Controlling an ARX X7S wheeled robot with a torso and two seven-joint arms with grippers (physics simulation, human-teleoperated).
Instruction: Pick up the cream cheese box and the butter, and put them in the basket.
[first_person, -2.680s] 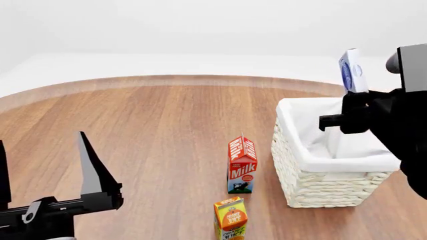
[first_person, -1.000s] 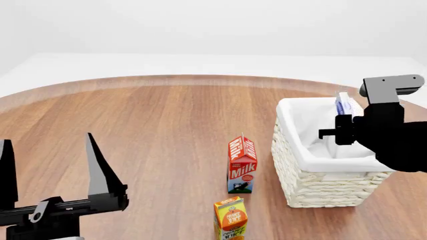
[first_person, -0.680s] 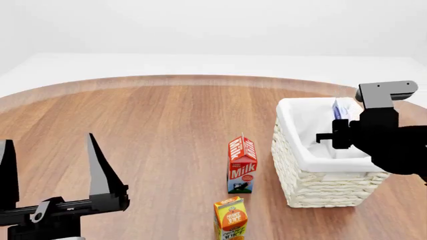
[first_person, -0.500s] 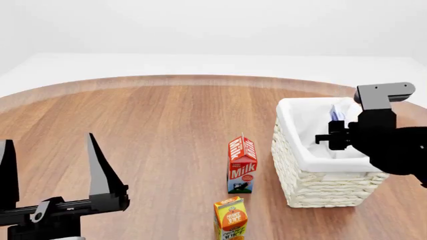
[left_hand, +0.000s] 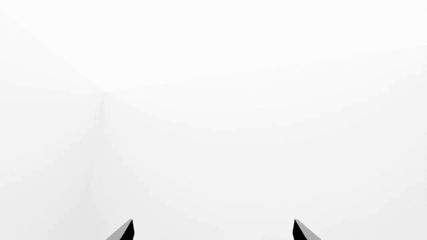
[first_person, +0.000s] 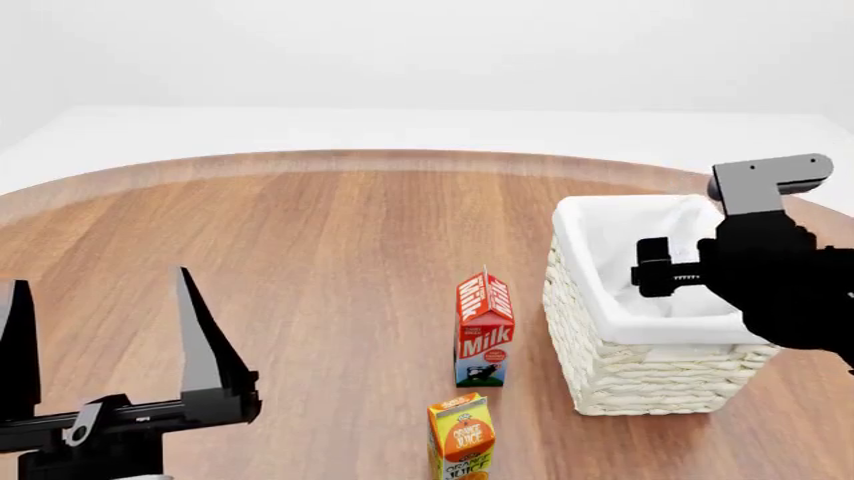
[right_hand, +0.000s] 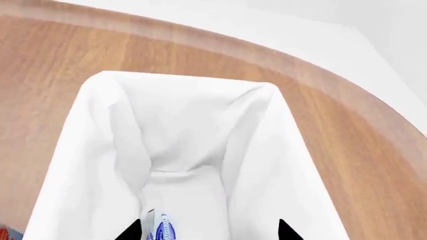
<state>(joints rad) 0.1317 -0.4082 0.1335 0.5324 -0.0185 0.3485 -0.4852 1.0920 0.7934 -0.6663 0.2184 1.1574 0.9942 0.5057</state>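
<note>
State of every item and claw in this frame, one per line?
cream cheese box: inside the basket, beside a claw tip.
basket: upright on the table.
milk carton: upright.
juice carton: upright.
left claw: open, empty.
right claw: open, over the basket.

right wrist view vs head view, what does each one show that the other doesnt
Only the right wrist view shows the cream cheese box, a blue-and-white sliver low inside the liner beside one of the right gripper's spread fingertips.

Only the head view shows the whole milk carton, the orange juice carton, the open left gripper and the right arm's black body over the basket.

Both show the basket with its white liner and the wooden table. Neither shows the butter.
</note>
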